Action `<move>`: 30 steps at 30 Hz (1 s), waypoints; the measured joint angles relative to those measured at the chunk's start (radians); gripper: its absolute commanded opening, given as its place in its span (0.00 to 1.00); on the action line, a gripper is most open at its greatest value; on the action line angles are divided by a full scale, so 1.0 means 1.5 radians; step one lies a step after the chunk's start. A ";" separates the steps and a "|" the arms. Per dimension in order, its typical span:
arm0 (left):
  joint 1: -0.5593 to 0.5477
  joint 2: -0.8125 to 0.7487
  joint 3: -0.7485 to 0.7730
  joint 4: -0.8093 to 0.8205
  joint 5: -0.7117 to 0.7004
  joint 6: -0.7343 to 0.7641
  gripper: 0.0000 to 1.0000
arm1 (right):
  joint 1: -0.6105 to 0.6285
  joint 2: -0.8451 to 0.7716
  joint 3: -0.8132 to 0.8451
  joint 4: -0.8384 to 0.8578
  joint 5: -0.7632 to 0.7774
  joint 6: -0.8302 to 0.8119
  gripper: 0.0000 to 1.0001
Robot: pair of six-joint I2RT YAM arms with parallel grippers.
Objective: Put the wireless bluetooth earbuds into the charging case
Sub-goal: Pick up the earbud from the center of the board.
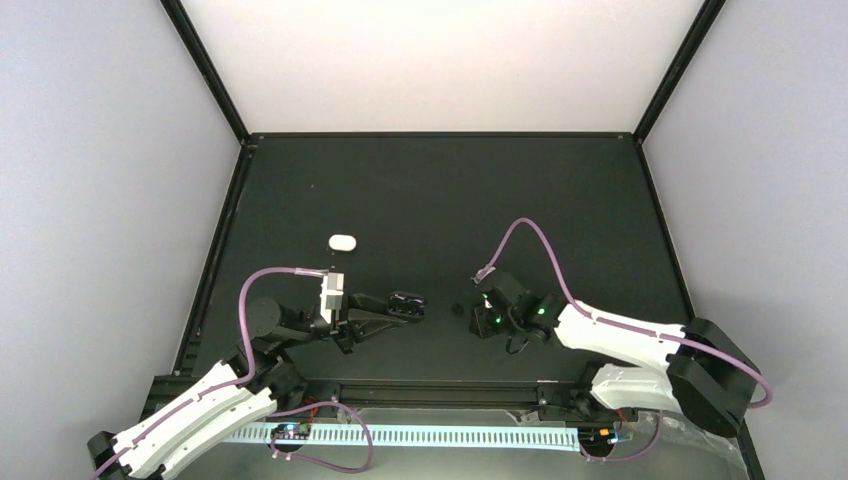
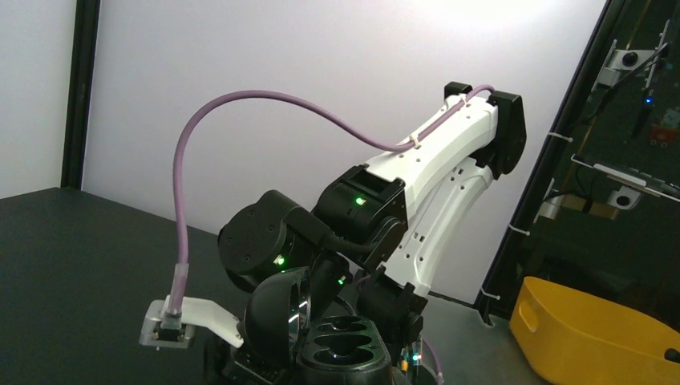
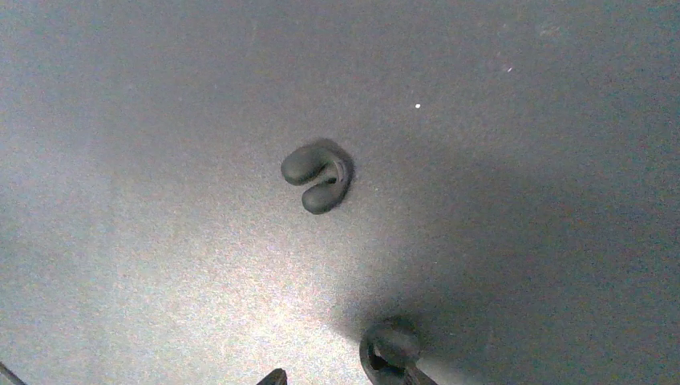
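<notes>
My left gripper (image 1: 392,305) is shut on a black charging case (image 1: 407,303), held just above the mat. In the left wrist view the case (image 2: 343,346) is open, its lid (image 2: 277,319) swung up to the left, and both wells look empty. Two black earbuds show, one lying on the mat, also a small dark speck in the top view (image 1: 457,308). My right gripper (image 1: 478,306) hovers over it, open and empty, its fingertips (image 3: 389,351) short of that bud and at the other. A closed white case (image 1: 342,241) lies farther back on the left. No white earbuds show.
The black mat (image 1: 440,200) is bounded by a black frame and pale walls. A yellow bin (image 2: 593,341) stands beyond the table's edge in the left wrist view. The right arm (image 2: 417,176) fills the middle of that view.
</notes>
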 measured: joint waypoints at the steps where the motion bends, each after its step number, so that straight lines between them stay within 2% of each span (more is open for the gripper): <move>1: 0.000 0.000 0.000 0.000 0.000 0.000 0.01 | 0.000 0.010 0.002 0.002 -0.005 -0.002 0.37; 20: 0.000 0.000 0.000 -0.001 -0.002 0.000 0.02 | 0.009 0.052 0.017 0.018 -0.023 -0.004 0.36; 30: 0.000 0.000 0.000 -0.001 -0.002 0.000 0.02 | 0.011 0.075 0.017 0.027 -0.013 -0.001 0.32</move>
